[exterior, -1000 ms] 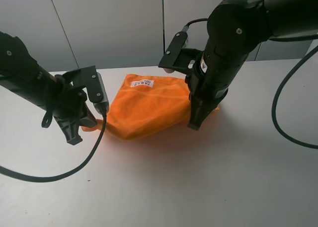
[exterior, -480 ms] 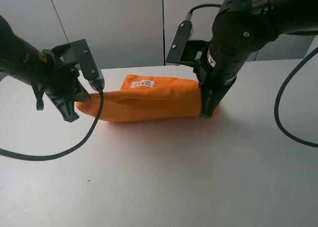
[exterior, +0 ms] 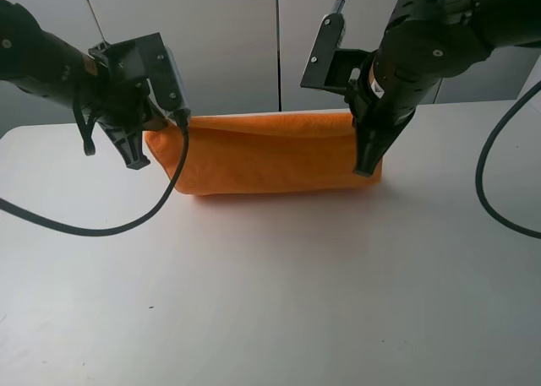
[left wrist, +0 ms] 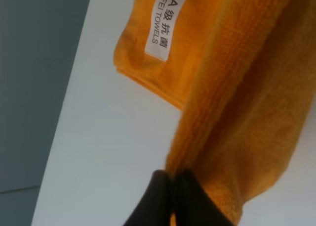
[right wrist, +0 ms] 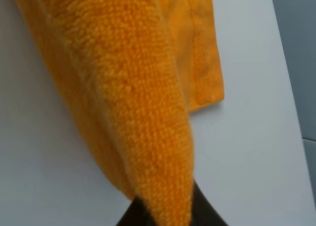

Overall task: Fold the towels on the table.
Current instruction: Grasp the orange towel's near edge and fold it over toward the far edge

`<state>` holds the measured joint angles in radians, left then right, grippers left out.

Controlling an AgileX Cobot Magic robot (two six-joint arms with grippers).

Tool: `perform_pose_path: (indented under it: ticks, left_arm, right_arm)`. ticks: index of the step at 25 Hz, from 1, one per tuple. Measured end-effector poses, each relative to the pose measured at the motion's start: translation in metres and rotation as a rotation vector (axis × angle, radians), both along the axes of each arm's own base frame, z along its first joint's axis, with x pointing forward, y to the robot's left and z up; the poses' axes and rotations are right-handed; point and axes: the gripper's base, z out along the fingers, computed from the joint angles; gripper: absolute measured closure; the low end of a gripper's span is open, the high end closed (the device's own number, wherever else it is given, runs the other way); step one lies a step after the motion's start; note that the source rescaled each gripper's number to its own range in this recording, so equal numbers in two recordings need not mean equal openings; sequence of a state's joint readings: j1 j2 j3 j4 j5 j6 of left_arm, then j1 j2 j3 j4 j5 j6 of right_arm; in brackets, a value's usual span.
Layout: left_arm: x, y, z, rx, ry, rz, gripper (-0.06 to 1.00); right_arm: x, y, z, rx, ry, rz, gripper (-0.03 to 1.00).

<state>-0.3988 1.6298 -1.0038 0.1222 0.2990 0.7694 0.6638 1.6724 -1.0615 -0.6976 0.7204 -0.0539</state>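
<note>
The orange towel (exterior: 266,154) hangs stretched between my two grippers above the white table (exterior: 279,301), its lower fold resting on the tabletop. My left gripper (exterior: 145,148) is shut on the towel's left corner; the left wrist view shows the pinched hem (left wrist: 207,152) and the white label (left wrist: 165,25). My right gripper (exterior: 368,160) is shut on the right corner; the right wrist view shows the cloth (right wrist: 143,102) drawn into the fingertips (right wrist: 207,213).
Grey wall panels (exterior: 220,40) stand behind the table's far edge. Black cables loop from both arms, one (exterior: 93,225) sagging over the table at left and one (exterior: 490,192) at right.
Both grippers have risen and moved towards the far edge with the towel's corners. The towel went from sagging between the grippers to a taut band, folding over so the label is hidden from the head camera.
</note>
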Motion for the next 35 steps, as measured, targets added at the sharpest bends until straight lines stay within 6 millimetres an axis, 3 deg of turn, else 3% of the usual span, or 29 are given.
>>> perform_pose_path:
  ticks: [10, 23, 35]
  left_arm:
    - [0.035, -0.014, -0.014, 0.029, -0.032, -0.030, 0.94]
    - [0.064, -0.029, -0.038, -0.009, -0.135, -0.073, 0.94]
    - [0.086, -0.040, -0.058, -0.029, -0.171, -0.088, 0.94]
  right_arm:
    - [0.029, -0.018, -0.019, 0.006, -0.016, -0.027, 0.97]
    - [0.060, -0.046, -0.037, 0.089, -0.043, -0.076, 0.97]
    - [0.086, -0.047, -0.064, 0.041, -0.015, -0.077, 0.97]
